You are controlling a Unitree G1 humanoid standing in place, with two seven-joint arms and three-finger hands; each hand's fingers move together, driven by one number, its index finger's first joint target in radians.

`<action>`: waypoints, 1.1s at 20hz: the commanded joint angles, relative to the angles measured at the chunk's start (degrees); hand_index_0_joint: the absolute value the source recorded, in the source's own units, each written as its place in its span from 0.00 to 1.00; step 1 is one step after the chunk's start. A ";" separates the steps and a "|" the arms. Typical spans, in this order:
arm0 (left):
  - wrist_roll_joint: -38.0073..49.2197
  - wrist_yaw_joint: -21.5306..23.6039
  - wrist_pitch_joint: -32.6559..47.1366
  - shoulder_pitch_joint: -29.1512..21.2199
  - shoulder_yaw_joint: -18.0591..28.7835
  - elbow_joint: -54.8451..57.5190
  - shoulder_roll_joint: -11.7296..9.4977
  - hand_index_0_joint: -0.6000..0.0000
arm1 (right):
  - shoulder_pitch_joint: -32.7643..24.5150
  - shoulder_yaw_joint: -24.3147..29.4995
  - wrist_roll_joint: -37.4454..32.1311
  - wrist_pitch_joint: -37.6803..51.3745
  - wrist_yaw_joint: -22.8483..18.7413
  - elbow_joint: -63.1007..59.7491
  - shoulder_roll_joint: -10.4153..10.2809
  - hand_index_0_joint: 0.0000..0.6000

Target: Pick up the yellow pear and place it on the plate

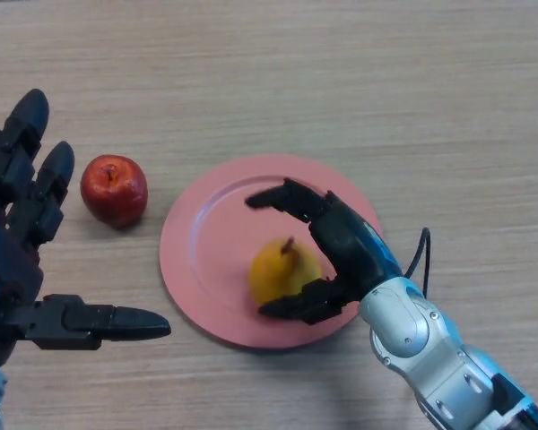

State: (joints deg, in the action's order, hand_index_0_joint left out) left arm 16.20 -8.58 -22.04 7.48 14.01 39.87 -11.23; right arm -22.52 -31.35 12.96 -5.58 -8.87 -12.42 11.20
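Nearest to the camera is the black left hand [22, 269], idle at the left edge with its fingers straight and spread. On the light wooden worktop [341, 81] lies the round pink plate [202, 237]. The small yellow pear [282, 270] stands on it, upright, its brown stem pointing up and a little away. The black right hand [341, 246] curves wide beside the pear without closing on it. One red apple [114, 189] sits left of the plate.

The right hand [341, 246] covers the lower edge of the yellow pear [278, 269] and part of the pink plate [197, 242]. The left hand [22, 260] is cut off by the left edge. Whether the right hand's fingers touch the pear cannot be told.
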 commanded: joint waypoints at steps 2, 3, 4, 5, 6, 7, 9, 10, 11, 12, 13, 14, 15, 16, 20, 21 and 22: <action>-2.05 -0.48 8.03 -1.50 -0.02 2.65 -1.56 1.00 | -2.00 4.41 2.04 6.97 -0.55 6.54 -0.31 0.00; -1.66 -0.65 8.06 -1.40 0.12 2.70 -1.53 1.00 | -1.89 4.51 2.09 6.89 -0.30 7.05 -0.31 0.00; -1.15 -0.87 7.55 -1.28 0.38 2.84 -1.62 1.00 | -1.37 5.13 1.30 6.03 0.70 9.05 -0.31 0.00; -0.90 -1.08 7.19 -1.26 0.69 2.99 -1.75 1.00 | -0.86 5.70 1.14 5.77 1.28 10.54 -0.31 0.00; -0.83 -1.31 7.41 -1.45 0.95 2.74 -1.79 1.00 | 0.40 6.60 1.67 5.17 2.63 13.10 -0.31 0.00; -0.78 -1.35 7.43 -1.62 1.07 2.52 -1.84 1.00 | 1.26 7.36 1.96 4.54 3.60 14.89 -0.31 0.00; -0.90 -1.45 6.68 -1.89 0.99 2.32 -2.06 1.00 | 3.57 9.45 1.43 3.90 5.16 19.02 -0.31 0.00; -1.30 -1.33 6.30 -2.14 0.57 2.20 -2.08 1.00 | 5.17 11.07 1.71 3.65 6.41 21.64 -0.31 0.00; -1.03 -1.36 5.92 -2.16 0.60 2.40 -2.08 1.00 | 6.10 12.03 0.96 2.86 6.99 23.54 -0.31 0.00; -0.99 -1.47 6.08 -2.22 0.44 2.34 -2.04 1.00 | 7.90 13.54 0.83 2.27 8.15 26.26 -0.31 0.00; -0.97 -1.47 6.24 -2.31 0.37 2.18 -2.06 1.00 | 8.88 14.47 0.27 1.35 8.86 28.35 -0.31 0.00; -0.80 -1.47 6.57 -2.46 0.36 2.01 -2.10 1.00 | 10.97 16.03 -0.75 0.21 10.28 32.11 -0.31 0.00; -0.77 -1.46 6.89 -2.42 0.23 1.84 -2.06 1.00 | 12.04 16.94 -1.37 -0.37 10.91 33.99 -0.31 0.00; -0.71 -1.48 7.19 -2.49 0.02 1.40 -2.08 1.00 | 14.19 18.66 -2.13 -1.82 12.79 37.74 -0.31 0.00; -0.53 -1.64 7.43 -3.10 -1.07 0.55 -2.45 1.00 | 20.50 24.09 -6.38 -3.84 14.28 46.35 -0.31 0.00; -0.41 -1.92 7.17 -3.22 -1.16 0.71 -2.51 1.00 | 21.57 24.67 -6.93 -3.77 14.19 47.19 -0.31 0.00; 0.15 -2.32 6.52 -3.44 -0.98 0.98 -2.66 1.00 | 23.46 25.71 -8.08 -3.70 14.14 49.32 -0.06 0.00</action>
State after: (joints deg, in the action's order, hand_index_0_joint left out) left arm 14.96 -10.06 -22.06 5.77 11.74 37.57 -11.83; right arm 2.32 -7.42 7.26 -14.71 5.95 33.03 10.89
